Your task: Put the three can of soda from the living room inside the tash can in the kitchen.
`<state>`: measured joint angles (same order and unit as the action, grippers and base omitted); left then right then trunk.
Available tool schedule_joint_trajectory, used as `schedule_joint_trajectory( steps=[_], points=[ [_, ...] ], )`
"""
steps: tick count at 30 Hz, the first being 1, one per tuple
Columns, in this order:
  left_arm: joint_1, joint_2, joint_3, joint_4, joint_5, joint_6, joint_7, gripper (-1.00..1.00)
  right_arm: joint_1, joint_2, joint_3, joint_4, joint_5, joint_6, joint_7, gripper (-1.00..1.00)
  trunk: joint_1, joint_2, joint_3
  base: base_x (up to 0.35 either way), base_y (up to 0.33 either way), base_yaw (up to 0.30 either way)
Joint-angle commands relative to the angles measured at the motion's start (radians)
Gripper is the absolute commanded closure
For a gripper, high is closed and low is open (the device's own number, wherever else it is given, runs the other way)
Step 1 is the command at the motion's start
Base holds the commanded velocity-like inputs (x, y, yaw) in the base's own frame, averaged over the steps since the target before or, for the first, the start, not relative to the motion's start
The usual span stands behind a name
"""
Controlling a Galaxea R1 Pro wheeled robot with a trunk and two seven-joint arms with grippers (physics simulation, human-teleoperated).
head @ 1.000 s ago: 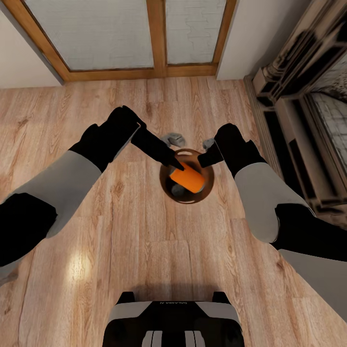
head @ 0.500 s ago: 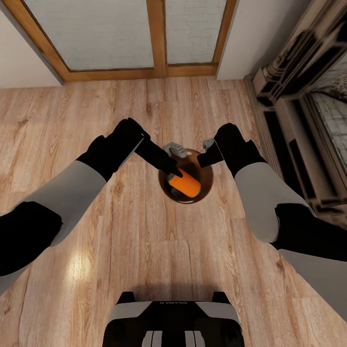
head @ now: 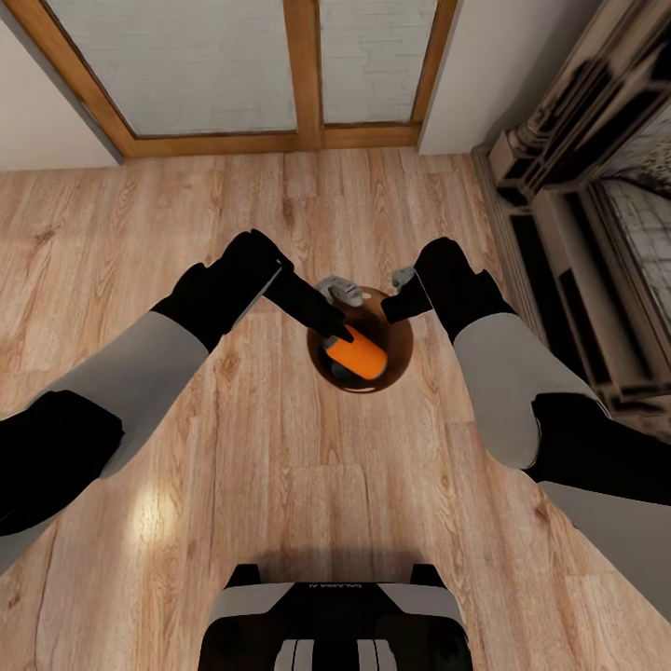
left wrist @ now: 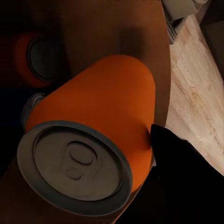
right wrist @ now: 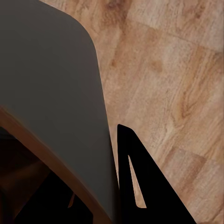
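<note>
Even, soft light on the floor (head: 280, 485), bright glare patch at 7 o'clock. Bin (head: 403, 359) interior v. dark. Wide-angle bend at edges; wrist close-ups slightly soft.

Light wood plank floor (head: 280, 485) — brown bin (head: 403, 359) standing on it.

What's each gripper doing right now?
Left gripper: shut on a soda can over the trash can.
Right gripper: cannot be told.

The brown bin's (head: 403, 357) mouth is partly covered by an orange can (head: 356, 353) lying across it in the left gripper (head: 337, 325). Another can (left wrist: 28, 58) sits deeper inside. The wood floor (head: 280, 485) around the bin is open.
</note>
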<state>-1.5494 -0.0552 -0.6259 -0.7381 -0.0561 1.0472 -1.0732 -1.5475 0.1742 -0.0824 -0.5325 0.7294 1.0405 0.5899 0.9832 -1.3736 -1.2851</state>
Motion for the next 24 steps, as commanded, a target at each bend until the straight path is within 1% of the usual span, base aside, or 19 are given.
schedule_joint_trajectory(
  steps=[1, 14, 20, 23, 24],
  points=[
    [0.0, -0.001, 0.0, 0.0, -0.001, 0.0, 0.004, 1.0, 0.0, 0.0, -0.002, 0.0, -0.025, 0.007, 0.004, 1.0, 0.0, 0.0, 0.0, 0.0, 0.0, 0.0],
    [0.003, -0.006, -0.001, 0.0, -0.002, 0.0, 0.015, 1.0, 0.0, 0.0, -0.002, 0.0, -0.026, 0.007, 0.004, 1.0, 0.0, 0.0, 0.0, 0.0, 0.0, 0.0],
    [0.017, -0.007, -0.001, 0.0, -0.001, 0.0, 0.056, 1.0, -0.002, 0.0, -0.002, -0.001, -0.027, 0.007, 0.01, 1.0, 0.0, 0.0, 0.0, 0.0, 0.0, 0.0],
    [0.019, -0.007, 0.0, -0.001, -0.001, 0.0, 0.06, 1.0, -0.004, 0.0, -0.002, -0.001, -0.031, 0.007, 0.012, 1.0, 0.0, 0.0, 0.0, 0.0, 0.0, 0.0],
    [0.02, -0.007, 0.0, -0.001, -0.001, 0.0, 0.061, 1.0, -0.006, 0.0, -0.002, -0.001, -0.038, 0.007, 0.013, 1.0, 0.0, 0.0, 0.0, 0.0, 0.0, 0.0]
  ],
)
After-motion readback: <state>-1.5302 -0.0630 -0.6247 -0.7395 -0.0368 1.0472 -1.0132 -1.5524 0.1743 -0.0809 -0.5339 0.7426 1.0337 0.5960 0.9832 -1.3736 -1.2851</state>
